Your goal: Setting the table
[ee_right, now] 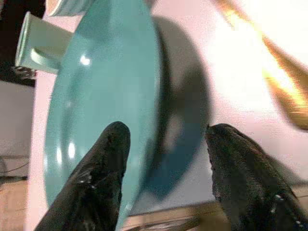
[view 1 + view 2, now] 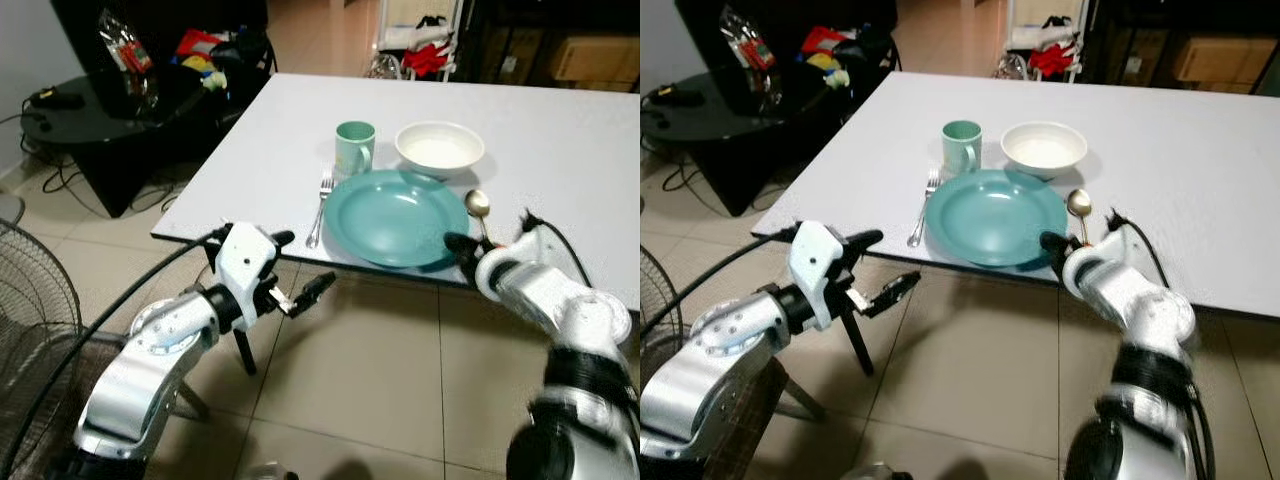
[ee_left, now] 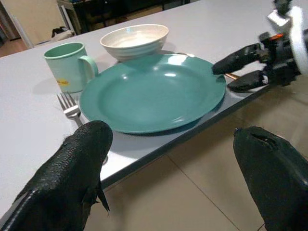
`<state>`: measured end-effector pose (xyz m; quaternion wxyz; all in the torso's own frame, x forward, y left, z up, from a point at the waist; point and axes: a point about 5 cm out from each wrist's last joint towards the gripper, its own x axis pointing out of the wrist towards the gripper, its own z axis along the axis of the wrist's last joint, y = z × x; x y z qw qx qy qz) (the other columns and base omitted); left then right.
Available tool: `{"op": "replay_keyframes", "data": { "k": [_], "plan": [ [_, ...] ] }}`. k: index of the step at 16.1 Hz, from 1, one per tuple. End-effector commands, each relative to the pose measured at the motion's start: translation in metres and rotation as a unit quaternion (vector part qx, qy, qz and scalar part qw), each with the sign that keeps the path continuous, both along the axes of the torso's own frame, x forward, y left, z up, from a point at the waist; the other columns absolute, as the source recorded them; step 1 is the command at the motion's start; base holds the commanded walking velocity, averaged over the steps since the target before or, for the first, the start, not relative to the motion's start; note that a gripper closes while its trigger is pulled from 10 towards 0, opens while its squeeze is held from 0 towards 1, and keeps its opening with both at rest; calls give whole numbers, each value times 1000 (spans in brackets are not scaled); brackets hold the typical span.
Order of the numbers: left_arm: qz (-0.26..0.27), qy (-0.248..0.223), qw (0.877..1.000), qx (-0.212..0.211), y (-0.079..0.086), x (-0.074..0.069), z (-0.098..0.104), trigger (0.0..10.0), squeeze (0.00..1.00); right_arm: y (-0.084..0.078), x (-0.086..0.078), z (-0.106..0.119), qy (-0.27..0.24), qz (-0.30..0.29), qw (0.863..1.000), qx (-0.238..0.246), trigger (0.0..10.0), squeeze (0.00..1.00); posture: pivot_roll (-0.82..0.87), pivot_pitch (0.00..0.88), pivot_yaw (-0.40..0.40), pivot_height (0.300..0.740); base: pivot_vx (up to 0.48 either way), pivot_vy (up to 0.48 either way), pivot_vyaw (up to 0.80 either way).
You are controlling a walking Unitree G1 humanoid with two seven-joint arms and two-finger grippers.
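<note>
Nearest me in the head view, my left hand [image 2: 300, 268] hangs unclenched and empty above tabletop height, just short of the edge. My right hand [image 2: 462, 252] spreads its fingers over the near rim of the teal plate [image 2: 395, 215], spoon [image 2: 478, 205] just beyond it. Left wrist view: fork [image 3: 71, 107], mug [image 3: 67, 65] and bowl [image 3: 134, 39] lie past my fingers. Right wrist view: one finger [image 1: 96, 183] above the plate, one beside its rim. I judge I'm settling the plate's position; next calls for a small nudge or backing away.

A teal plate [image 2: 397, 216], a pale mint mug [image 2: 354, 147] and a cream-white bowl [image 2: 439, 149] sit on the plain white desk [image 2: 560, 150], beside a silver fork [image 2: 322, 208] and a gold-toned spoon [image 2: 478, 206].
</note>
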<state>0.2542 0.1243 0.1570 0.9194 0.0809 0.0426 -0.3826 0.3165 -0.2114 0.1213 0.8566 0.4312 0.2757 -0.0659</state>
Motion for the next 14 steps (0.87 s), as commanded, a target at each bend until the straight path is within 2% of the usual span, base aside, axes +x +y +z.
{"op": "replay_keyframes", "data": {
  "k": [1, 3, 7, 8, 9, 10, 12, 14],
  "plan": [
    [2, 0, 1000, 4, 1, 2, 1, 10000, 0, 2, -4, 10, -13, 7, 1000, -15, 10000, 1000, 27, 0, 87, 740, 0, 0, 0],
    [2, 1, 1000, 4, 0, 1, 0, 10000, 0, 2, -16, 16, -25, 11, 999, -28, 10000, 1000, 27, 0, 88, 740, 0, 0, 0],
    [52, -17, 998, -14, 5, 1, 0, 10000, 0, -6, -47, 29, -36, 27, 992, -120, 10000, 1000, 29, 0, 83, 740, 0, 0, 0],
    [78, -20, 997, -15, 7, 3, 0, 10000, 0, -9, -54, 34, -42, 27, 985, -163, 10000, 1000, 29, 0, 83, 740, 0, 0, 0],
    [102, -26, 994, -18, 9, 4, 0, 10000, 0, -15, -61, 42, -54, 21, 970, -236, 10000, 1000, 30, 0, 77, 740, 0, 0, 0],
    [131, -31, 991, -18, 10, 7, -1, 10000, 0, -20, -64, 55, -92, 2, 940, -329, 10000, 0, 27, 0, 79, 740, 0, 0, 0],
    [168, -53, 984, -26, 7, 13, 4, 10000, 0, -7, -63, 72, -174, 3, 903, -392, 10000, 0, 27, 0, 81, 740, 0, 0, 0],
    [178, -62, 981, -36, 3, 19, 8, 10000, 0, 16, -59, 74, -221, 64, 865, -445, 10000, 0, 26, 0, 84, 740, 0, 0, 0]
  ]
}}
